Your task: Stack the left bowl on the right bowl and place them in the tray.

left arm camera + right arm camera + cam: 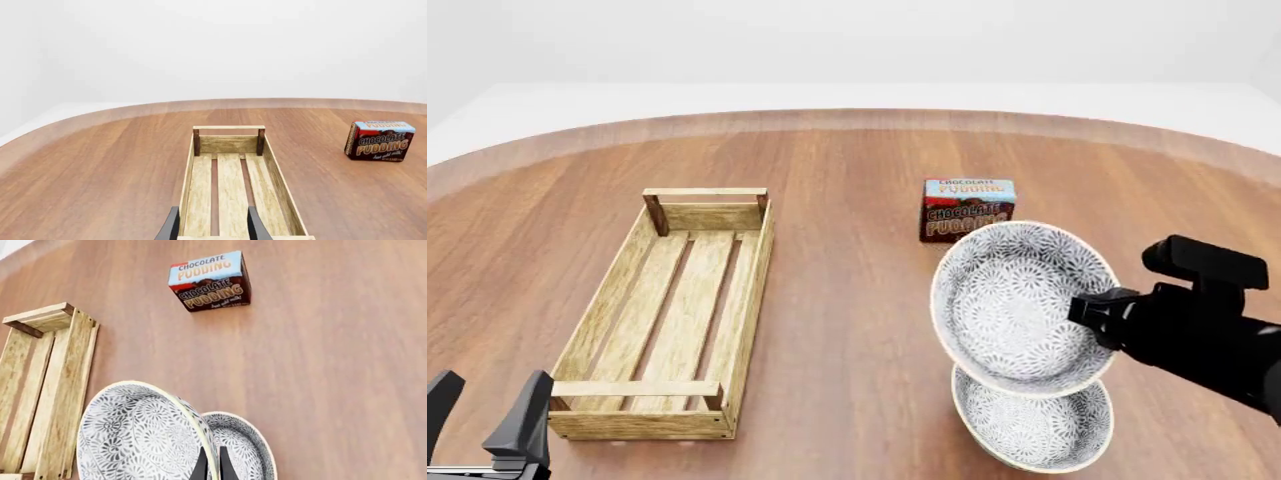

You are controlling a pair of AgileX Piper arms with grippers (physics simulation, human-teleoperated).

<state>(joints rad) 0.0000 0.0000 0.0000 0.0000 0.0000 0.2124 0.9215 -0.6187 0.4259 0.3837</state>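
Observation:
My right gripper (1090,318) is shut on the rim of the left bowl (1014,305), a grey-patterned bowl held tilted on edge in the air. Just below it the right bowl (1034,430), of the same pattern, rests upright on the table; whether the two touch I cannot tell. In the right wrist view the held bowl (140,435) stands beside the resting bowl (243,447), with the fingers (211,465) pinching its rim. The light-wood tray (634,388) lies lengthwise on the left, nothing in it. My left gripper (483,415) stands open just short of the tray's near end (229,127).
A chocolate pudding box (968,208) stands upright behind the bowls, to the right of the tray's far end. The round wooden table's far edge (854,115) curves across the back. Bare wood lies between the tray and the bowls.

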